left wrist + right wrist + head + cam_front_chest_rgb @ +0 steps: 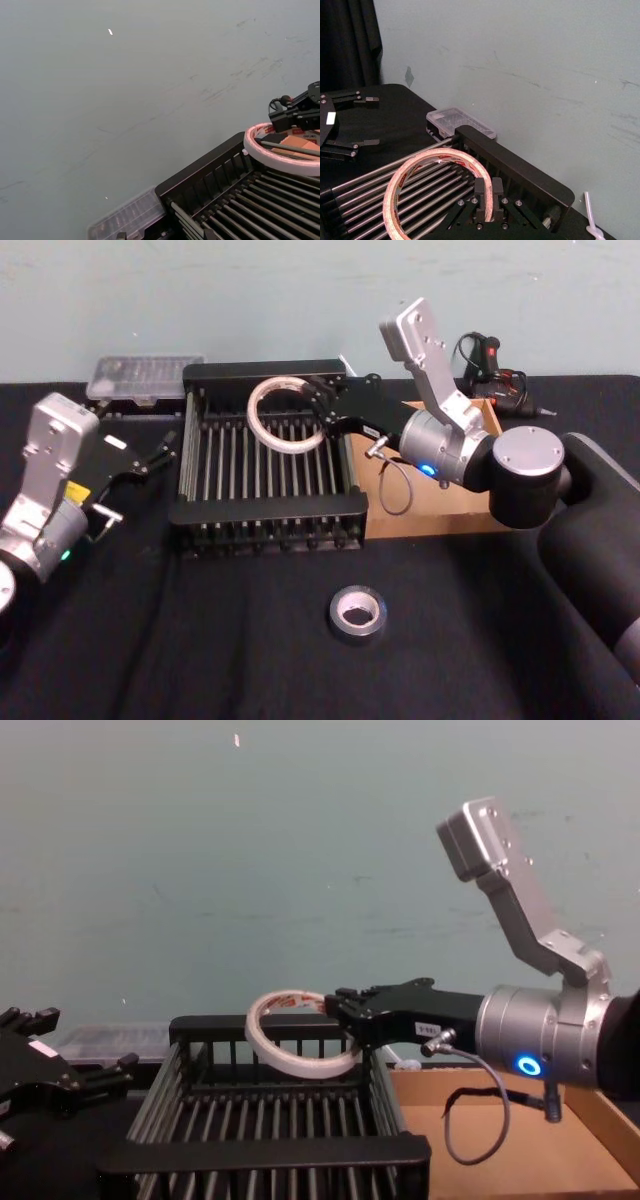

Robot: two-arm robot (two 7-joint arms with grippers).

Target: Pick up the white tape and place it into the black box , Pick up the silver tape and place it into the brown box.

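My right gripper (322, 412) is shut on the rim of the white tape (283, 413), a thin white ring with red print, and holds it tilted in the air over the back half of the black box (200, 512). The same ring (420, 180) is pinched between the fingers (489, 197) in the right wrist view and hangs above the crate rim (260, 1025) in the chest view. The silver tape (357, 614) lies flat on the black table in front of the crate. The brown box (430, 512) sits right of the crate, under my right arm. My left gripper (163, 448) stands open left of the crate.
A clear plastic case (145, 377) lies behind the crate's left corner. A black tool with cables (495, 375) rests at the back right. A pale green wall closes off the table's far edge.
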